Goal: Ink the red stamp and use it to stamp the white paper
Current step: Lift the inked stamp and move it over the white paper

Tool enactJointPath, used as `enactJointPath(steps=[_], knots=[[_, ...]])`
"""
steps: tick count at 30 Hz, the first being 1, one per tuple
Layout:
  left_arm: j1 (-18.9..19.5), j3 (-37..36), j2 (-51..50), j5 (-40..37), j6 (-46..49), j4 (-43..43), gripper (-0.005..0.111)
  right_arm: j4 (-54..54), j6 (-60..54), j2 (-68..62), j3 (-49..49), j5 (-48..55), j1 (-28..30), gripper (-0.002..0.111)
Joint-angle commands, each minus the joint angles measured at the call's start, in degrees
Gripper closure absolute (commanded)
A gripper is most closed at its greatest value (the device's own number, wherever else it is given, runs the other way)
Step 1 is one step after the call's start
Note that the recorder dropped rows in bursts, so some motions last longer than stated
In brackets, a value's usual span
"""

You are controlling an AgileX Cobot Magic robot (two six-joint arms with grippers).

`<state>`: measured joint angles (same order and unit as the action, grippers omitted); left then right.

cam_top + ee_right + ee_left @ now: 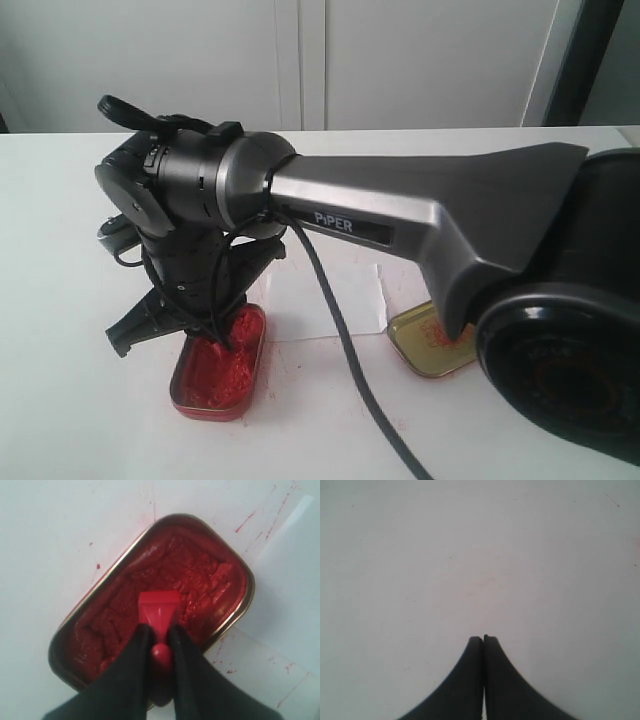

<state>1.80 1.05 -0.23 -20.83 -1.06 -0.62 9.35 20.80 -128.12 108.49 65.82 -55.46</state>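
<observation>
Here the right claw (160,630) is gripping the red stamp (158,607) by its knobbed handle, the base resting on the red paste inside the oblong tin (248,587). The white paper (298,305) is lying on the tabletop (60,300) just beside the tin. The left claw (483,639) is hovering above the tabletop, its fingers pressed together on nothing.

Red stamp (159,611): bright glossy red, paler sheen on block face.
Ink tin (145,555): brassy gold rim, dark red inner wall.
Ink paste (200,575): deep red, lumpy, crimson shadows in folds.
Tin lid (425,350): gold, red smears inside.
White paper (360,290): plain white.
Tabletop (470,555): white with greyish cast; thin red streaks and specks beside tin in right wrist view.
Right gripper (159,630), left gripper (483,639): matt black.
Arm (400,215): silver-grey link, black joints, pale "PiPER" lettering on black strip.
Cable (340,330): black.
</observation>
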Motion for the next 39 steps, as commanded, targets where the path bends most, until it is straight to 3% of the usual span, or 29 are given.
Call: enactJointPath(steps=[1,13,26,39], knots=[[-0.4,-0.4,0.2,0.0,-0.2,0.2,0.107,0.5,-0.4,1.3,0.0,0.4,-0.1,0.108],[-0.4,-0.4,0.2,0.0,-0.2,0.2,0.107,-4.9,-3.3,6.4,0.0,1.3,3.8,0.108],[-0.4,-0.4,0.2,0.0,-0.2,0.2,0.107,-6.1,-5.8,7.6,0.0,3.7,13.1,0.108],[-0.4,-0.4,0.2,0.0,-0.2,0.2,0.107,-8.2,-5.2,7.4,-6.2,-2.6,20.0,0.108]])
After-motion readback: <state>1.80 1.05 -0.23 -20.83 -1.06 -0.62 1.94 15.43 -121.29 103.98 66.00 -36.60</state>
